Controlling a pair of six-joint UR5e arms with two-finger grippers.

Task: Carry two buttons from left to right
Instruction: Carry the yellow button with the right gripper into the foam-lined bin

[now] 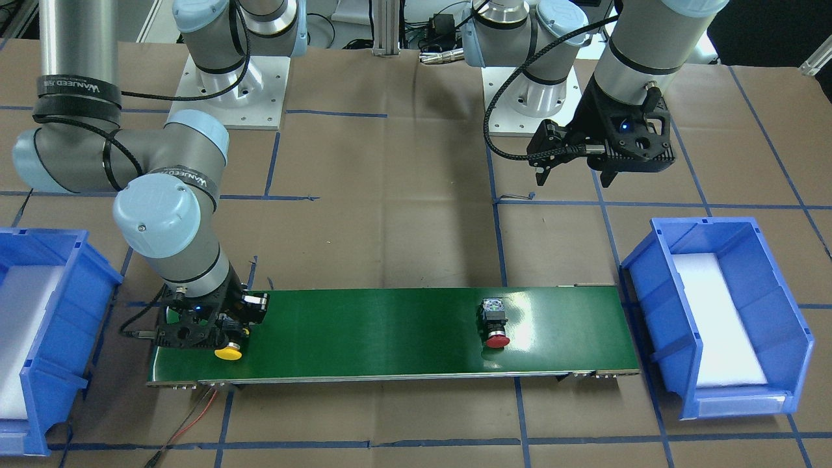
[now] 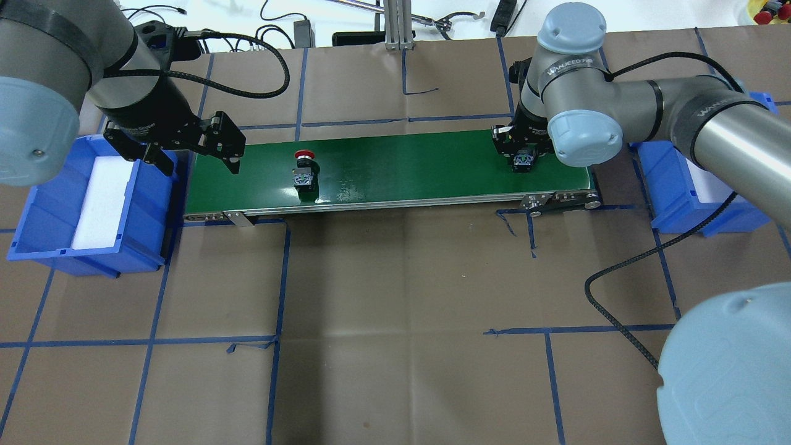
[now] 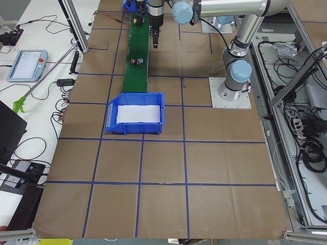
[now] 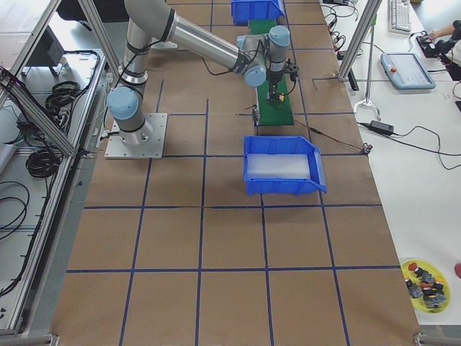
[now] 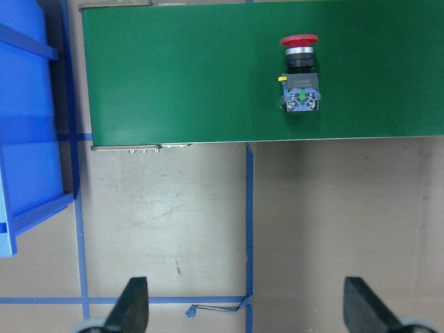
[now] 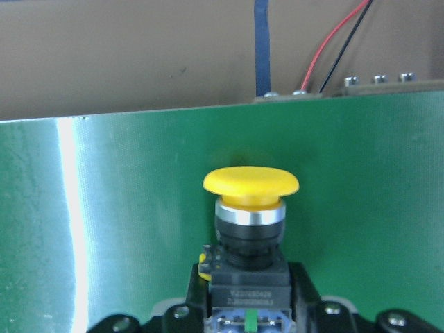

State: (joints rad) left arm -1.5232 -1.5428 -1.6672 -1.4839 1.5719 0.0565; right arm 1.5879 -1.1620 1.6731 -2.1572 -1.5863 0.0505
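Brown paper gridded with blue tape covers the table (image 2: 395,278), where a green conveyor belt (image 1: 377,331) runs between two blue bins, apparently so that parts set down at one end ride to the other. The left bin (image 2: 86,259) shows only its white foam liner. The right bin (image 2: 698,216) is mostly hidden behind the right arm in the overhead view.

The left gripper (image 2: 198,162) hangs above the belt's left end with its fingers spread wide and holding nothing, probably waiting. The right gripper (image 2: 523,159) sits low at the belt's right end, pinching the boxy body of the yellow button (image 6: 250,208), seemingly to carry it to the nearby bin. The red button (image 5: 300,76) lies on its side on the belt's left part, cap pointing away from the robot.

The right fingertips are visible in the wrist view. The yellow button has not yet left the belt.
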